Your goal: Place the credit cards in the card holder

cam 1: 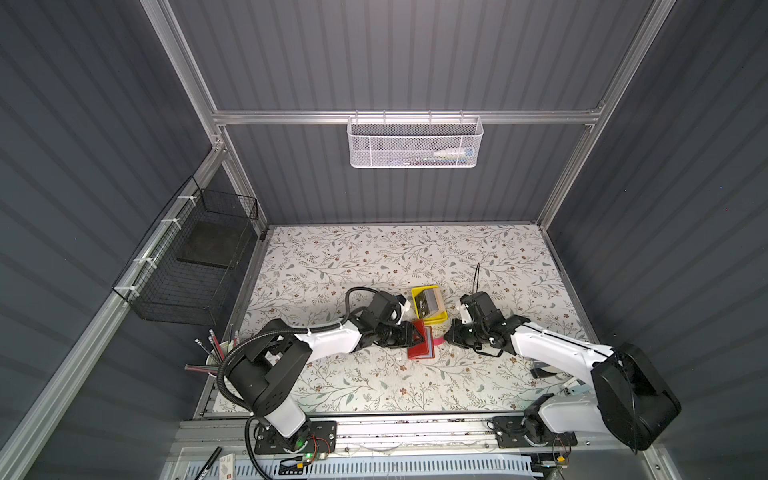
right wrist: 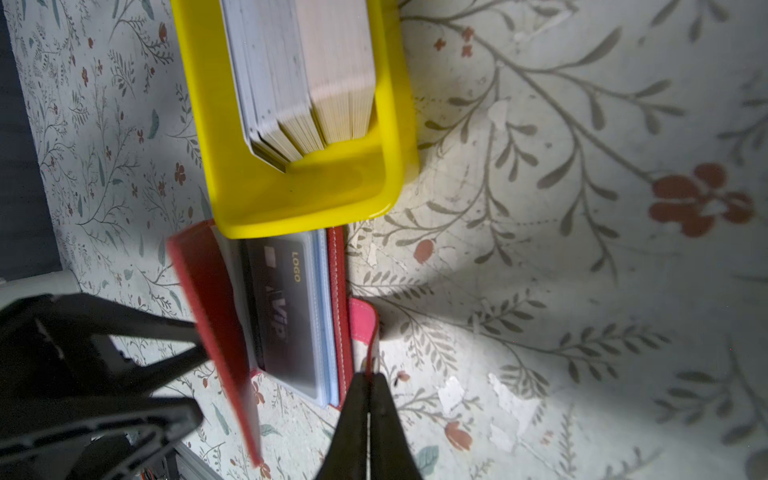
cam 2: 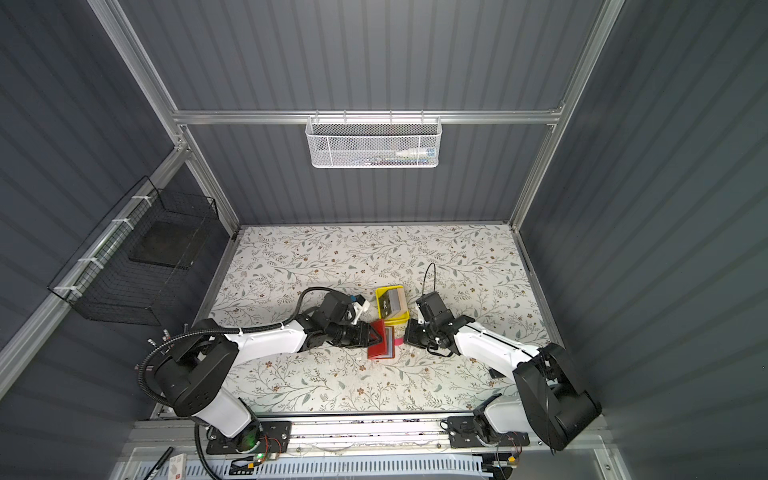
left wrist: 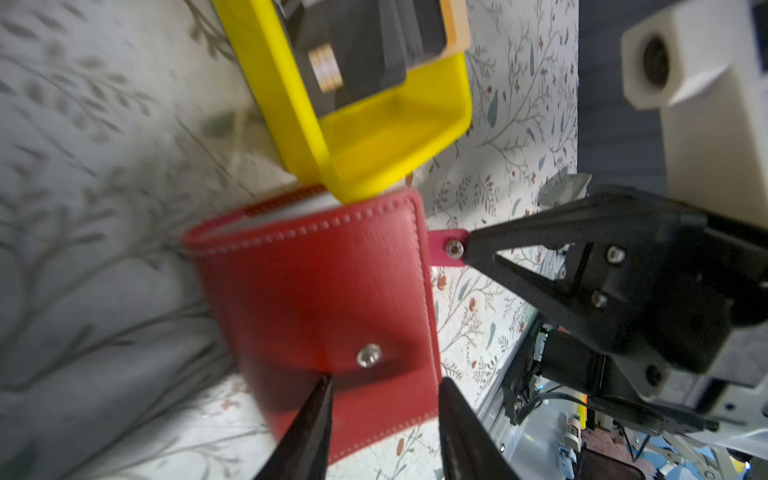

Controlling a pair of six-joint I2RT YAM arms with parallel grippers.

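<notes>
1. The right fingers [right wrist: 357,399] are clenched on the pink strap [right wrist: 361,320] of the red card holder [right wrist: 338,291]. They pinch the strap's free end at its snap.
2. The left fingers [left wrist: 323,399] stand apart, released. One tip rests against the outer face of the holder's lifted cover [left wrist: 316,291], close to its snap stud. The other tip sits just past the cover's edge, and we see nothing pinched between them.
3. The card holder lies open about the middle of the worktop [cam 1: 374,257], between the two arms. Its cover is tilted up on the left side and the strap sticks out to the right.
4. Inside, a black card [right wrist: 286,316] with "VIP" lettering sits in the top clear pocket, and more clear pockets are stacked under it.
5. A yellow tray [right wrist: 299,199] stands just beyond the holder's far end. In the wrist views its near corner overlaps the holder, and we cannot tell whether the two touch.
6. A stack of cards [right wrist: 307,70] stands on edge in the tray, leaning. A dark card is on the left and pale tan ones on the right.
7. Farther out, a cup of pencils [cam 1: 218,353] stands at the near left corner. A black wire basket [cam 1: 187,266] hangs on the left wall and a white mesh basket [cam 1: 415,143] on the far wall.
</notes>
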